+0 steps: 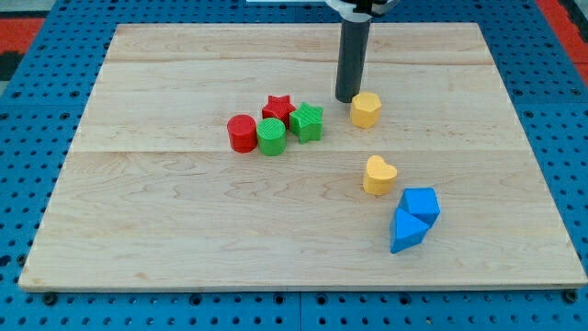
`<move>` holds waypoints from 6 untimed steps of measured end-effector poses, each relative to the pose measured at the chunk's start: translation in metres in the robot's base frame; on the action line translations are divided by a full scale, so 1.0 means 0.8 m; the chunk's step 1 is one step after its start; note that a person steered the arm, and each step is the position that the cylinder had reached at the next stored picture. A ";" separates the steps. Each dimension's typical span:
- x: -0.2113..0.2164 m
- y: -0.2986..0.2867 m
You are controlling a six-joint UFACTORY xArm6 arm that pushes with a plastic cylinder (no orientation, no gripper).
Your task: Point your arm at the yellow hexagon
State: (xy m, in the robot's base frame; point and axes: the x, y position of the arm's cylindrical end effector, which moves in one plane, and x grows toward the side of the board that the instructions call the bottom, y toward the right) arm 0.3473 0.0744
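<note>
The yellow hexagon (366,108) lies on the wooden board (184,211), right of centre in the upper half. My tip (347,98) stands just to its left, almost touching its left side. The dark rod rises straight up from there to the view's top. A yellow heart (378,175) lies lower down, below the hexagon.
Left of my tip is a cluster: a red star (277,108), a green star-like block (308,121), a green cylinder (271,137) and a red cylinder (243,132). Two blue blocks (420,203) (406,230) sit at the lower right. Blue pegboard surrounds the board.
</note>
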 end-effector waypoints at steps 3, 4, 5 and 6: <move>0.107 0.022; 0.062 0.043; 0.082 0.122; 0.129 0.103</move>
